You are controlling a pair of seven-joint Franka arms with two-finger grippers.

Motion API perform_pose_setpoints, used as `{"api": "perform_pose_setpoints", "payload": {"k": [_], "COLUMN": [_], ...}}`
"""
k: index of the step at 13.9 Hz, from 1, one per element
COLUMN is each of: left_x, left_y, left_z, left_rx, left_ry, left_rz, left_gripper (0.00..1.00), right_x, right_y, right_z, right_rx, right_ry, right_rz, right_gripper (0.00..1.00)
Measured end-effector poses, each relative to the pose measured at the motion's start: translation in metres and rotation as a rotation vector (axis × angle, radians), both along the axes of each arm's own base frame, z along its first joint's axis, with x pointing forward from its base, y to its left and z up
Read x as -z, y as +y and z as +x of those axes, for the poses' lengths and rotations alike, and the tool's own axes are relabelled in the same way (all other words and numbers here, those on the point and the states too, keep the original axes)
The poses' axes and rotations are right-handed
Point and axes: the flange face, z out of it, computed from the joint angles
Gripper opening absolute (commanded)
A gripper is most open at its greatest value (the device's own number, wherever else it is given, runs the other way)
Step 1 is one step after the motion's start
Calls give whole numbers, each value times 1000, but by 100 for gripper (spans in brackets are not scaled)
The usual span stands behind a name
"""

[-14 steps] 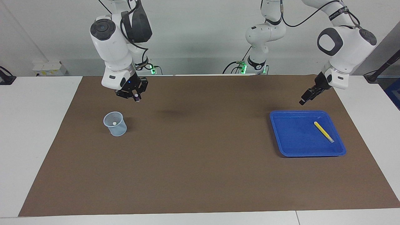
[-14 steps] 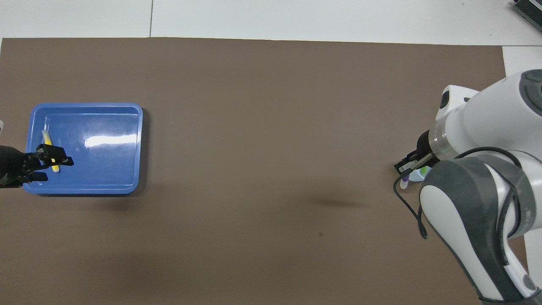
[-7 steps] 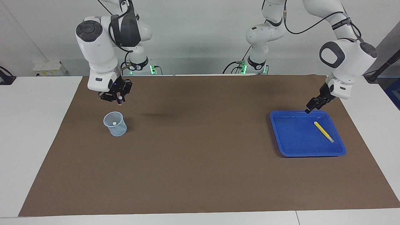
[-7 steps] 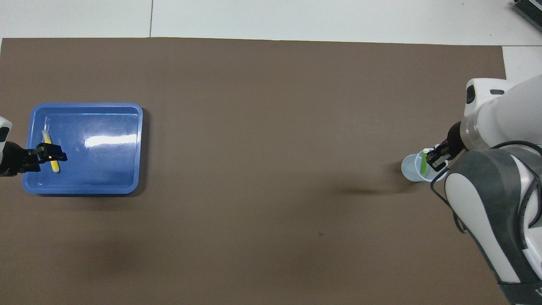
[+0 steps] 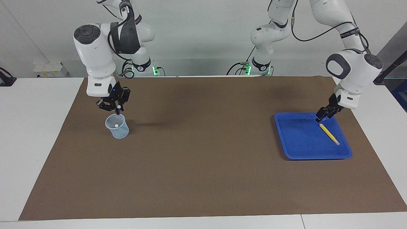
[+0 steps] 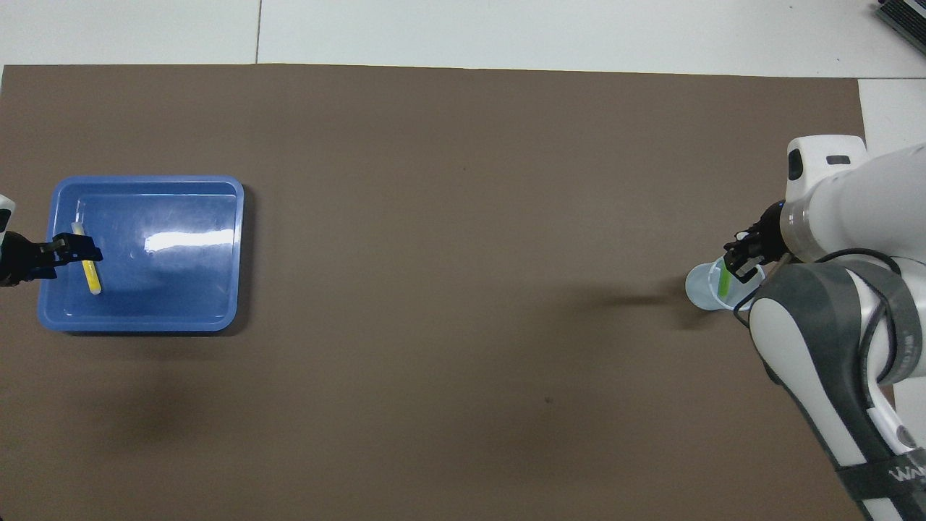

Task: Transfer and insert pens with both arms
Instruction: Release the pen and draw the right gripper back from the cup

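Observation:
My right gripper (image 5: 116, 107) is shut on the purple pen (image 5: 118, 110), which hangs tip-down just above the rim of a clear plastic cup (image 5: 117, 126). In the overhead view this gripper (image 6: 742, 259) covers part of the cup (image 6: 705, 287). The green pen (image 6: 723, 281) stands in the cup, and its white cap (image 5: 116, 126) shows in the facing view. The yellow pen (image 5: 329, 134) lies in the blue tray (image 5: 302, 136). My left gripper (image 5: 320, 116) hangs low over the tray's side at the left arm's end, just above one end of the yellow pen (image 6: 90, 269).
The cup stands toward the right arm's end of the brown mat (image 5: 203, 159). The blue tray (image 6: 181, 289) lies toward the left arm's end. The two arms' own bases with green lights (image 5: 155, 70) stand at the robots' edge of the table.
My right gripper carried the purple pen toward the right arm's end and came down over the cup. My left gripper swung in over the tray and dropped toward the yellow pen.

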Motion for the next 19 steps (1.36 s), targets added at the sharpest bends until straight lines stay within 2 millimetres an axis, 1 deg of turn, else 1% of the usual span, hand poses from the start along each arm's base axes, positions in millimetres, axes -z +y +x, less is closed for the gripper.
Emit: {"api": "perform_pose_setpoints", "payload": {"k": [2,3,5,7,8,9,10,11,14,15,16,17,19], "left_x": [10,17,33,46,49,52,56,60,64,64,64,64,63], "left_y": [5,7,10,12,14,16,18,20,20,20,21,21,21], "left_z": [13,20,27,31,31,32,32,32,32,32,32,32,32], "left_rx": [-2,-3,-7,-10,-12,-15,-17,-19,-20,-19,-19,-19,-19], "left_ry": [-9,-17,-28,-35,-37,-39,-39,-40,-40,-40,-41,-41,-43], "left_rz": [2,5,9,12,13,15,15,16,16,16,16,17,17], "left_gripper": [84,84,84,84,84,83,81,77,64,54,37,25,16], "right_x": [16,24,36,43,46,48,50,50,51,50,49,45,28], "right_y": [-14,-16,-16,-16,-16,-17,-17,-17,-17,-17,-17,-16,-11], "right_z": [-2,-4,-8,-11,-12,-13,-14,-14,-15,-15,-14,-14,-12], "right_rx": [8,11,10,12,16,21,23,24,24,25,25,24,20], "right_ry": [0,5,18,31,37,42,44,46,47,46,46,47,55], "right_rz": [0,1,1,1,1,1,1,1,1,1,0,0,1], "right_gripper": [0,0,0,0,18,48,93,100,100,100,100,100,100]}}
